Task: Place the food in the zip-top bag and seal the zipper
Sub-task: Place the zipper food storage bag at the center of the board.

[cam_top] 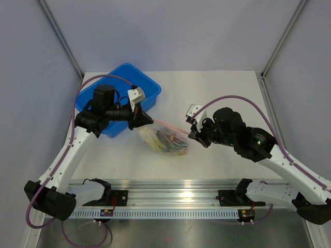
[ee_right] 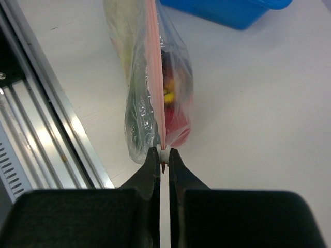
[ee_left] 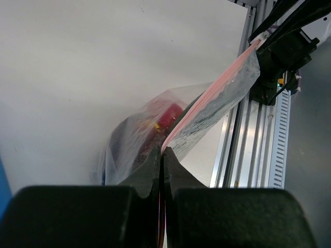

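1. Top view: the zip-top bag sits at mid-frame, stretched between the two claws, with the food bunched in its belly. It is not clear whether the belly rests on the table.
   - The left gripper reaches in from the left, just beside the blue bin, and is clamped on the bag's left corner.
   - The right gripper comes in from the right on a low, bent arm and is clamped on the opposite corner.
   - If either arm pulls outward harder, the thin plastic could slip free and the load would sag or spill.

2. Left wrist view: at lower centre the left jaws are pressed together on the zipper, which runs taut toward the upper right. A red piece shows through the plastic at centre. Whether the strip is sealed along its whole length cannot be told, and any unpressed stretch would let food escape.

3. Right wrist view: at lower centre the right jaws are closed on the zipper's end. The strip runs straight up the frame, with the bag bulging on either side. A slide that drifts off the strip would leave a gap.
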{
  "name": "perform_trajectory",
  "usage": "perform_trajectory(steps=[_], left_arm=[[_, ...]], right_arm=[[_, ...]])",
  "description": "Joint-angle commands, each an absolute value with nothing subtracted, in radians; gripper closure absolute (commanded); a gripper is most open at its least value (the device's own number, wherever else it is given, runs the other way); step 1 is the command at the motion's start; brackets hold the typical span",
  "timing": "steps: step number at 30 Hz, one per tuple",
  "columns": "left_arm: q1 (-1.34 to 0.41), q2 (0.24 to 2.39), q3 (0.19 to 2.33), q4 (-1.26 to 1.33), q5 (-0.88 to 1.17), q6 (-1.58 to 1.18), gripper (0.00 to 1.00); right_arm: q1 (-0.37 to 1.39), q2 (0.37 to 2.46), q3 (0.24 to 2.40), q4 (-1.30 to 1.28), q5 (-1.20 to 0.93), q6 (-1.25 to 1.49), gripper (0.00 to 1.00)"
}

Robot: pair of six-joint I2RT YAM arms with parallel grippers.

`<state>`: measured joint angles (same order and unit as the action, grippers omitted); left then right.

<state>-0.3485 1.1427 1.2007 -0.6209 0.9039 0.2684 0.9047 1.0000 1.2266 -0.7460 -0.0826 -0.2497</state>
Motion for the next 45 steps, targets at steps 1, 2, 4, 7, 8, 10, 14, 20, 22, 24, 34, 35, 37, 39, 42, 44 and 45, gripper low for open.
perform_trajectory(steps=[1,2,4,7,8,10,14,20,22,24,34,35,37,39,42,44,45], left_arm=[[-0.325,1.170,1.281,-0.473,0.896,0.206,1.00],[-0.331,1.195,1.292,-0.433,0.906,0.168,1.00],[-0.356,1.233,1.325,-0.402,0.907,0.144,1.00],[-0.367,1.331,1.405,-0.329,0.934,0.083,1.00],[-0.368,1.365,1.457,-0.296,0.951,0.060,1.00],[-0.373,1.460,1.517,-0.276,0.957,0.041,1.00],[-0.373,1.632,1.718,-0.184,0.972,-0.055,1.00],[-0.373,1.928,2.170,-0.186,1.025,-0.141,1.00],[-0.373,1.956,2.209,-0.181,1.040,-0.149,1.00],[-0.370,1.939,2.162,-0.141,1.100,-0.158,0.72],[-0.331,1.686,1.764,-0.149,1.050,-0.138,0.03],[-0.333,1.666,1.761,-0.231,0.990,-0.091,0.03],[-0.334,1.589,1.727,-0.302,0.933,-0.062,0.01],[-0.336,1.527,1.653,-0.328,0.810,-0.058,0.01],[-0.337,1.390,1.537,-0.336,0.681,-0.058,0.01],[-0.342,1.277,1.398,-0.307,0.556,-0.084,0.01],[-0.344,1.238,1.359,-0.305,0.522,-0.087,0.01]], right_arm=[[0.910,0.966,1.217,-0.749,0.108,-0.250,1.00],[0.910,0.968,1.212,-0.718,0.161,-0.259,1.00],[0.905,0.983,1.204,-0.638,0.286,-0.309,1.00],[0.832,1.035,1.241,-0.566,0.327,-0.353,1.00],[0.795,1.061,1.258,-0.558,0.307,-0.354,1.00],[0.686,1.083,1.304,-0.525,0.241,-0.365,1.00],[0.543,1.164,1.360,-0.425,0.227,-0.431,1.00],[0.462,1.262,1.494,-0.410,0.230,-0.499,1.00],[0.463,1.258,1.485,-0.413,0.210,-0.502,1.00],[0.463,1.230,1.451,-0.420,0.169,-0.497,0.91],[0.463,1.059,1.149,-0.431,0.060,-0.266,0.41],[0.463,1.046,1.150,-0.443,0.073,-0.250,0.40],[0.463,1.039,1.166,-0.460,0.135,-0.187,0.30],[0.463,1.035,1.186,-0.491,0.181,-0.123,0.22],[0.462,1.039,1.203,-0.538,0.233,-0.007,0.01],[0.463,1.052,1.209,-0.590,0.248,0.070,0.01],[0.462,1.055,1.206,-0.604,0.245,0.121,0.00]])
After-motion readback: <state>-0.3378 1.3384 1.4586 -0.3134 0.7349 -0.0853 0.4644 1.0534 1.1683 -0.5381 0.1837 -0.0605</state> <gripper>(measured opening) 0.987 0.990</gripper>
